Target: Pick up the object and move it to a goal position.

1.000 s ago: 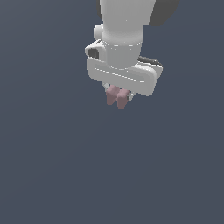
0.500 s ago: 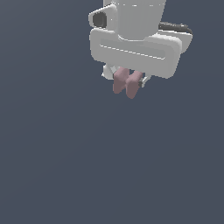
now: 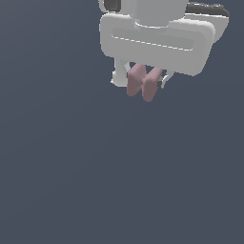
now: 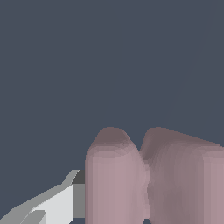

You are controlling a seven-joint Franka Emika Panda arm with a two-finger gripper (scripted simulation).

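One pink object hangs pinched between the fingers of the gripper, near the upper centre of the frame, clear of any surface. Step in hand: transport. Next: carry it to the goal, which is not visible, maintaining grip.

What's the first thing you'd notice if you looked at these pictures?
The pink object, two chunky lobes side by side, hangs up high, pinched in the white gripper near the top of the exterior view. All around is plain dark grey. In the wrist view the pink lobes loom large, with one white finger beside them.
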